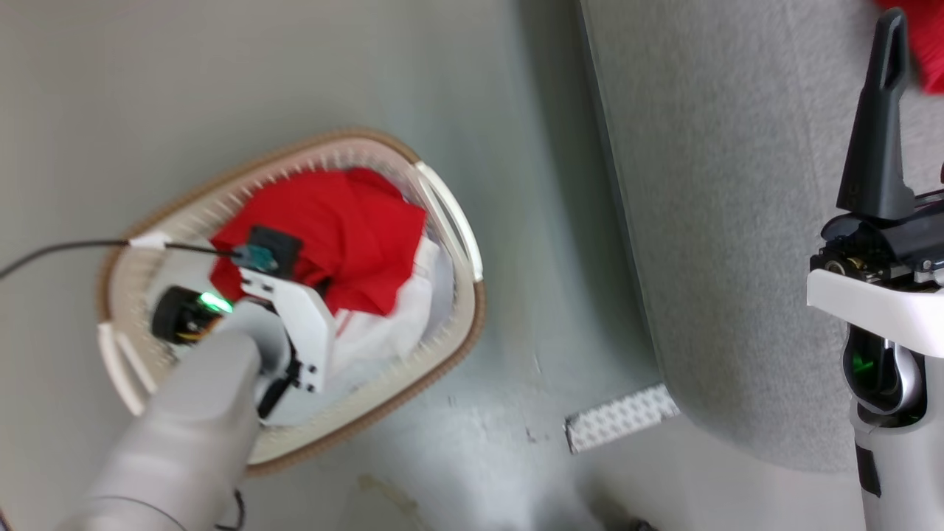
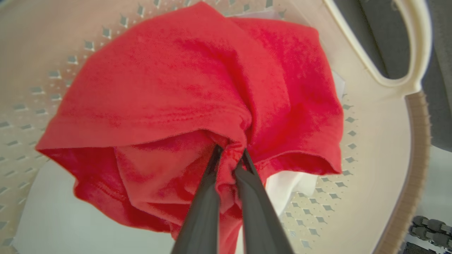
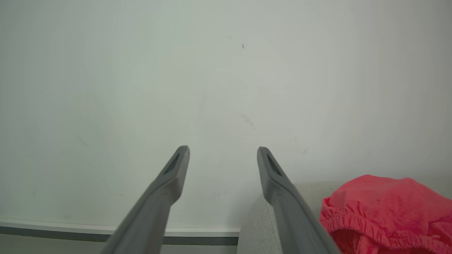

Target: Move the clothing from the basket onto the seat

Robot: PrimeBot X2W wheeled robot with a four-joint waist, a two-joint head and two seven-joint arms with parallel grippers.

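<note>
Clothing (image 2: 183, 91) lies in basket (image 2: 418, 148), bunched where left gripper (image 2: 229, 155) has its jaws clamped on a red fold, a pinch suited to lifting it out. Right gripper (image 3: 222, 155) hovers at seat (image 1: 737, 221), jaws apart and empty, beside another red garment (image 3: 388, 211)

Head view looks steeply down on basket (image 1: 188, 217) and sofa (image 1: 737, 221). Left wrist view sits inside that basket; right faces a wall (image 3: 141, 88).
</note>
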